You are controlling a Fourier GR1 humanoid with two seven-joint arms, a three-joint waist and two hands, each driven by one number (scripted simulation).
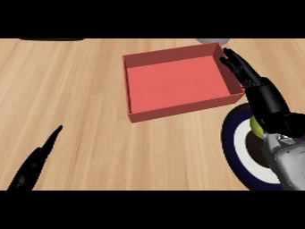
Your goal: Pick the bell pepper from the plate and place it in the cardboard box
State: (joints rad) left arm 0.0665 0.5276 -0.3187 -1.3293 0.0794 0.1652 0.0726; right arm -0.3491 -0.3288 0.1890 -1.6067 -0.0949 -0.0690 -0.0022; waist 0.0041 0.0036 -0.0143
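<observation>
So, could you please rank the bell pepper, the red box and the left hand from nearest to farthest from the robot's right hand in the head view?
1. Bell pepper: a yellow sliver right beneath the right hand, over the plate.
2. Red box: just to its left; straight fingers reach along its right wall.
3. Left hand: resting far across, lower left.

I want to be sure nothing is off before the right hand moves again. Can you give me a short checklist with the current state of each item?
1. Box open and free of contents: ok. The red box shows only its bare floor.
2. Pepper location: cannot tell. Only a yellow-green sliver shows under the right forearm, over the plate.
3. Right hand grasp: not ok. Its fingers are straight, reaching along the box's right wall and holding nothing.
4. Left hand out of the way: ok. It rests open at the lower left, apart from the box.
5. Plate beside the box: ok, at the box's near right corner.
</observation>
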